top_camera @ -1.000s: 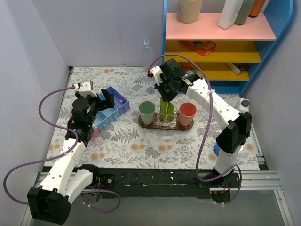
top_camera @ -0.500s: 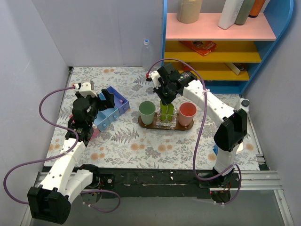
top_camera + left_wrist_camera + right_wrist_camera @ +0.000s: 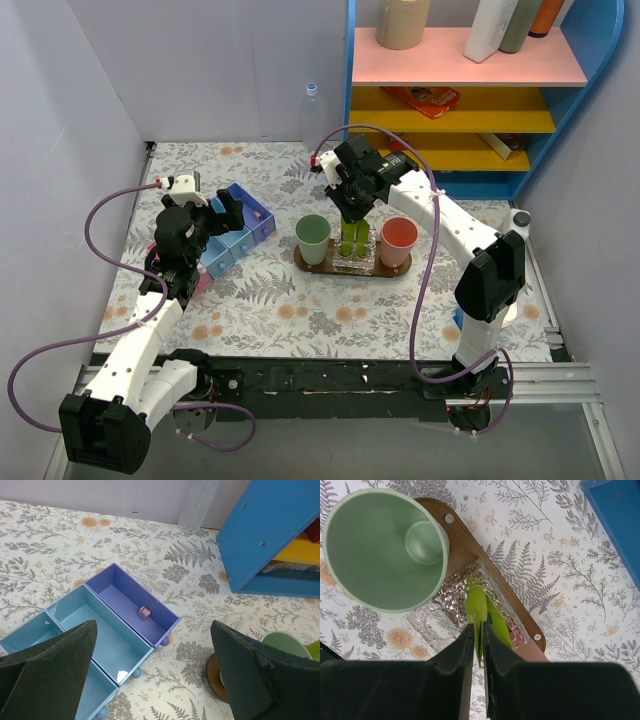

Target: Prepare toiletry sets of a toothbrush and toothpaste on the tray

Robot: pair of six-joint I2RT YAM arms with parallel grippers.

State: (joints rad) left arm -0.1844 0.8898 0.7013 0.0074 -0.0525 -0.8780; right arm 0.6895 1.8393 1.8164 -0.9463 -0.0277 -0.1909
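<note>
right gripper (image 3: 478,630) fingers nearly together around lime-green piece (image 3: 476,602) in clear holder (image 3: 449,605) on tray (image 3: 462,545); cannot tell if pinching.

The gap between the pale-green plastic cup (image 3: 312,238) and the pink plastic cup (image 3: 399,236) on the dark-brown oval wooden tray (image 3: 462,542) was taken up by the clear square holder (image 3: 445,610) and its upright lime-green pieces (image 3: 476,607). The right arm's fingers (image 3: 455,650) hung just above, flanking one tip. The blue shelf unit (image 3: 500,185) and a clear plastic bottle (image 3: 313,110) stood behind. The blue-and-purple compartment organiser (image 3: 235,235) blocked the left. The floral tabletop (image 3: 320,310) in front lay open.
</note>
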